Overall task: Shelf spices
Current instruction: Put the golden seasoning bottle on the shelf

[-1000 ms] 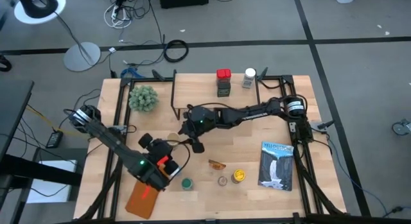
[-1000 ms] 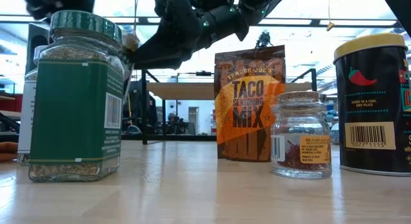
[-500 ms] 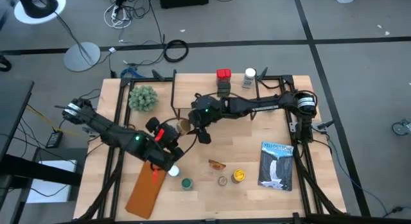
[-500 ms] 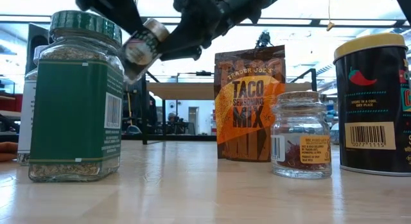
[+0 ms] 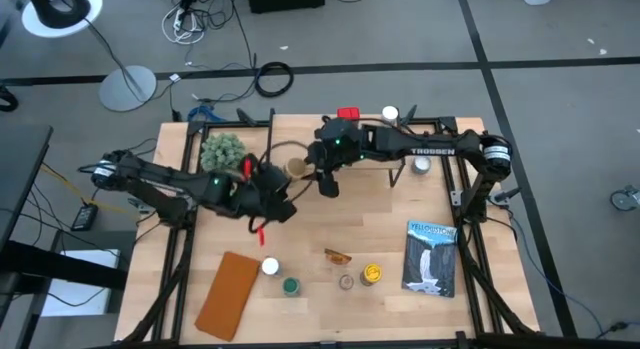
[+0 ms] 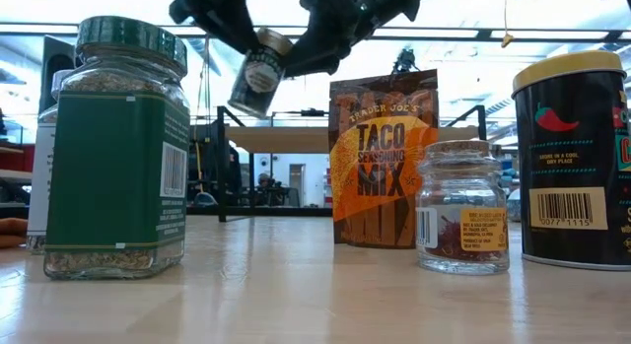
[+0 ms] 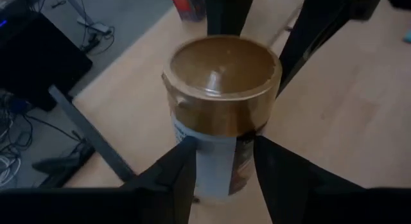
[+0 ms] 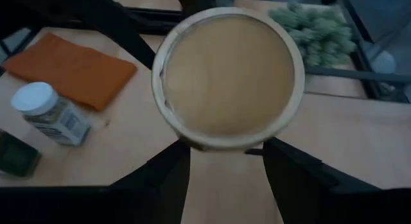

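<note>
right tool (image 8: 226, 150) clamped on tan-lidded jar (image 8: 228, 76), white-lidded jar (image 8: 48, 113) lying on tabletop (image 8: 334, 137), orange cloth (image 8: 69, 68), green plant (image 8: 316, 28)

Bare table (image 5: 380, 214) lies open in the middle. Along the near edge a white-lidded jar (image 5: 270, 267), green-lidded jar (image 5: 291, 286) and yellow-lidded tin (image 5: 371, 274) stand close together.
</note>
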